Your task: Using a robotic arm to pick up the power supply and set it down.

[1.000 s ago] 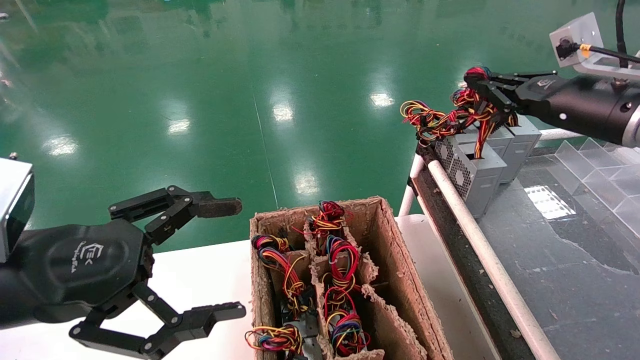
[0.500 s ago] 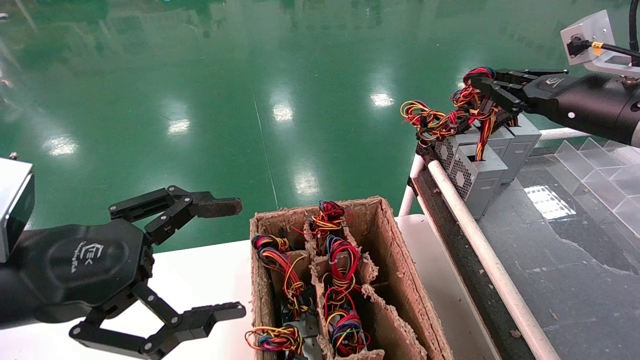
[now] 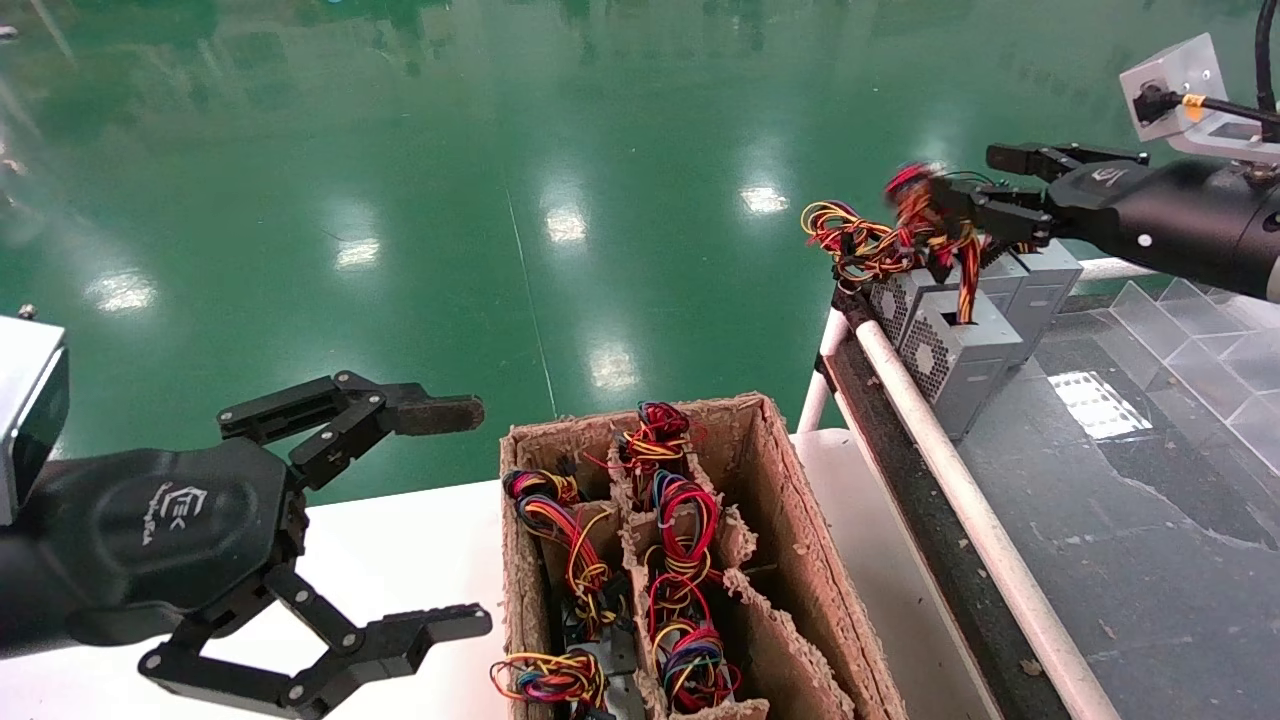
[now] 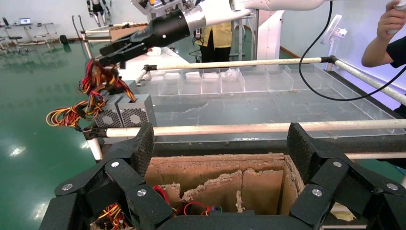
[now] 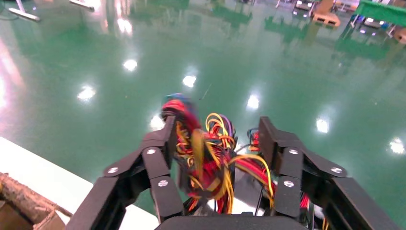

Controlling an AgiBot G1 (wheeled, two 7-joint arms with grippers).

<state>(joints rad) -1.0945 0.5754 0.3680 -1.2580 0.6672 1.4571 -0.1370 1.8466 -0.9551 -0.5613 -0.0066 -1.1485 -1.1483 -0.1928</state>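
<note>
power supply (image 3: 950,345): small grey metal box with a perforated grille side, standing on the grey table beside another grey box (image 3: 1040,285), just behind the white rail (image 3: 960,490); its bundle of wires (image 3: 925,225) rises from its top.
right tool (image 3: 985,185): released, fingers spread, with the wire bundle standing between them; the right wrist view shows the red, yellow and orange wires in the gap, and I cannot tell whether either finger touches them.
thing relative to tool: the box sits below and slightly nearer the robot than the fingertips; only its wires reach up into the gap.
step in hand: by my reading, the set-down is done, since the box rests on the table and the fingers are parted.
next move: the right tool should draw back clear of the wires without snagging a loop, which could tip the box.
left tool (image 3: 450,515): spread wide and empty, parked over the white desk (image 3: 400,560), near the cardboard box (image 3: 800,560).
cardboard box: divided into compartments, with more coloured wire bundles (image 3: 680,560) showing inside, so more units likely wait there.
farther out: glossy green floor (image 3: 500,200) beyond the desk and the table.
</note>
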